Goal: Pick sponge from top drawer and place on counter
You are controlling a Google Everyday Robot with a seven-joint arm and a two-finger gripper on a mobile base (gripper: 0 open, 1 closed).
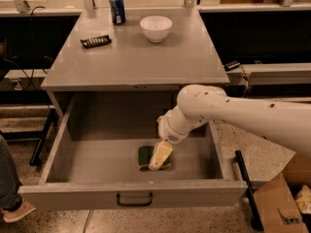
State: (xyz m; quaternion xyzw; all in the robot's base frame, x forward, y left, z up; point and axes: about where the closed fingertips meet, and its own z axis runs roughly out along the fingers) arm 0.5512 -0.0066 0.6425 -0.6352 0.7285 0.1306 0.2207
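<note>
The sponge (144,158), dark green over a yellow layer, lies on the floor of the open top drawer (131,194), right of centre near the front. My gripper (160,156) reaches down into the drawer from the right and sits right over the sponge's right half, hiding part of it. The white arm (233,113) crosses above the drawer's right side. The counter (136,62) is the grey top above the drawer.
On the counter stand a blue can (116,8) at the back, a white bowl (156,28) and a dark snack bar (95,41). A cardboard box (279,208) is on the floor at right. A person's shoe (12,210) is at left.
</note>
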